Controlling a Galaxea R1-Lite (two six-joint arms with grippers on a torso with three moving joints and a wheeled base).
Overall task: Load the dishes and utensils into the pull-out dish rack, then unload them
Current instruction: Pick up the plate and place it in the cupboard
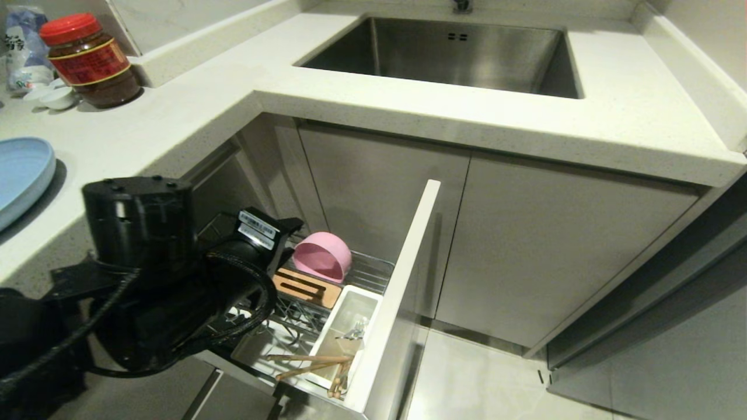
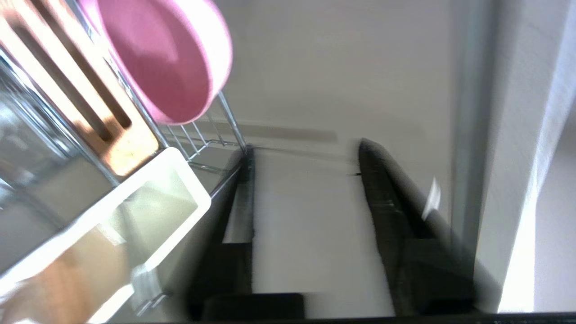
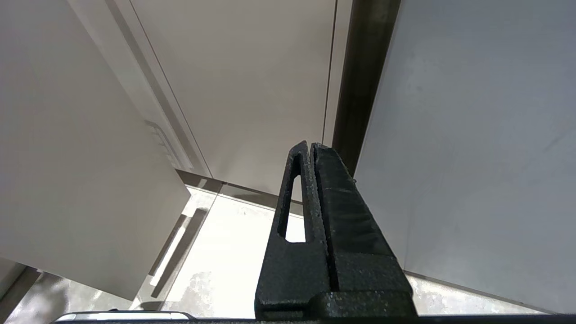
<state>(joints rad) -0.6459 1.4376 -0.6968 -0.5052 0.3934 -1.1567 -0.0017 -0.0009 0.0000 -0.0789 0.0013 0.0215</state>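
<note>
Just left claw [image 2: 306,153] beside pink bowl [image 2: 166,58], empty.

Blue plate [image 1: 20,175]: cut off by the head view's left edge.
Dish rack [image 1: 303,315]: near half hidden behind the left arm.
Fork [image 1: 353,333]: too small to tell clearly inside the white bin [image 1: 365,303].
Left gripper [image 2: 306,148]: motion-blurred.

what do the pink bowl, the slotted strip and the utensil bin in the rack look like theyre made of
Pink bowl: probably matte plastic or glazed ceramic; even colour, soft dull sheen, so it stays open. Slotted strip: looks like light wood, warm tan with cut slots. Utensil bin: likely white plastic, thin smooth walls, slightly translucent in the left wrist view.
</note>
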